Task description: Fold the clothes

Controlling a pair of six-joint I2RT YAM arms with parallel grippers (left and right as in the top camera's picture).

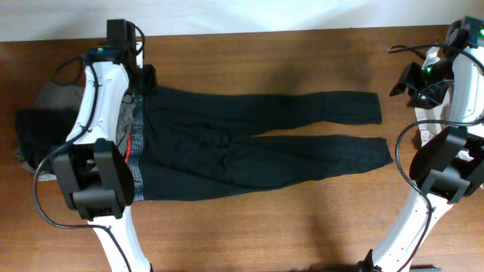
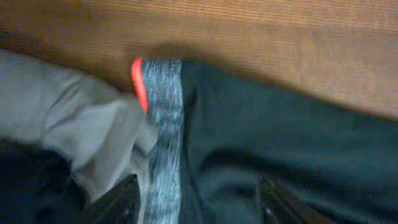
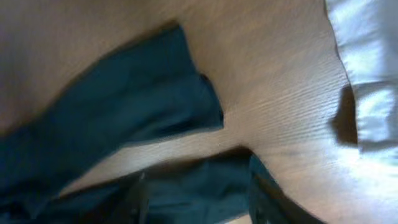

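Observation:
Long black leggings (image 1: pixel 257 143) lie flat across the table, both legs running right. Their grey waistband (image 1: pixel 138 151) with its red-orange lining is at the left. My left gripper (image 1: pixel 144 77) hovers over the waistband's far corner. In the left wrist view its fingers (image 2: pixel 118 202) stand apart over the waistband (image 2: pixel 163 124) and the black cloth (image 2: pixel 280 143), holding nothing. My right gripper (image 1: pixel 408 85) sits past the leg ends, near the far right. In the right wrist view its fingers (image 3: pixel 267 193) are spread above one cuff (image 3: pixel 199 186), and the other cuff (image 3: pixel 161 106) lies beyond.
A grey garment (image 1: pixel 53 98) and a black one (image 1: pixel 34 132) are heaped left of the waistband, partly under the left arm. The same grey garment (image 2: pixel 68 118) touches the waistband. White cloth (image 3: pixel 367 74) lies at the table's right edge. Bare wood (image 1: pixel 265 227) fronts the leggings.

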